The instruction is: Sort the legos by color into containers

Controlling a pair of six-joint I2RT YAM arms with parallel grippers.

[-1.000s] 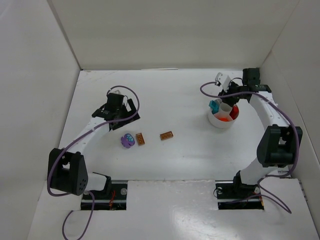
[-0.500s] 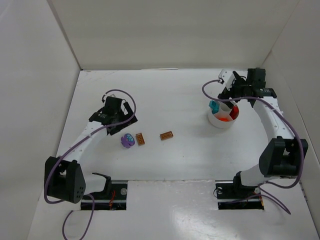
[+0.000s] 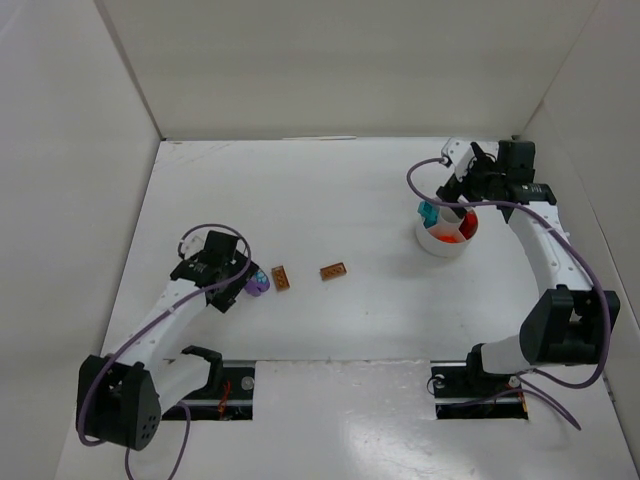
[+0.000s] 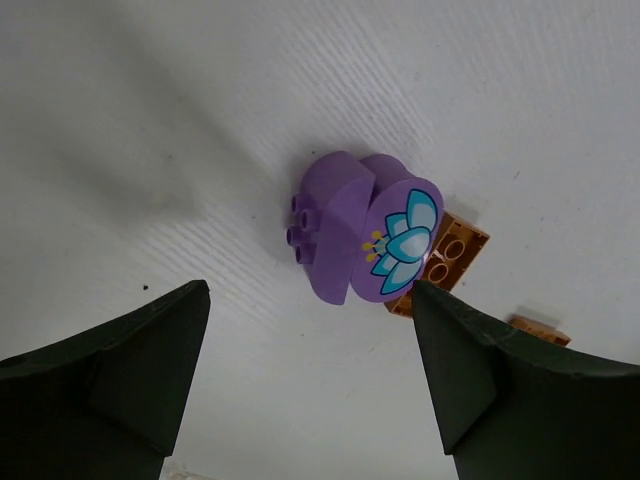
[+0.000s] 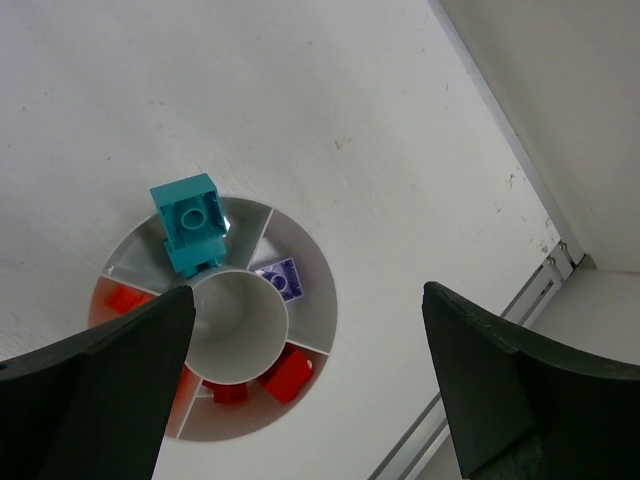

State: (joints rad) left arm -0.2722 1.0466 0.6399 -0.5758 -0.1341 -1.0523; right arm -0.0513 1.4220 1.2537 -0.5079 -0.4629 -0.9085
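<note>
A purple rounded lego (image 4: 355,228) with a teal flower print lies on the table, a brown brick (image 4: 448,258) just to its right. My left gripper (image 4: 310,370) is open and empty just short of it; from above the gripper (image 3: 238,288) sits left of the purple piece (image 3: 258,283). A second brown brick (image 3: 333,270) lies further right. The round white bowl (image 5: 318,300) has a centre cup and wedge compartments: a teal brick (image 5: 191,223), a purple brick (image 5: 279,277), red bricks (image 5: 288,374). My right gripper (image 5: 305,385) is open and empty above the bowl (image 3: 446,236).
White walls enclose the table on the left, back and right. The right wall's base (image 5: 510,170) runs close beside the bowl. The brown brick nearest the purple piece also shows from above (image 3: 281,278).
My left arm has drawn back toward the near left, so its gripper now sits left of the purple piece. My right gripper has risen slightly above the bowl.
</note>
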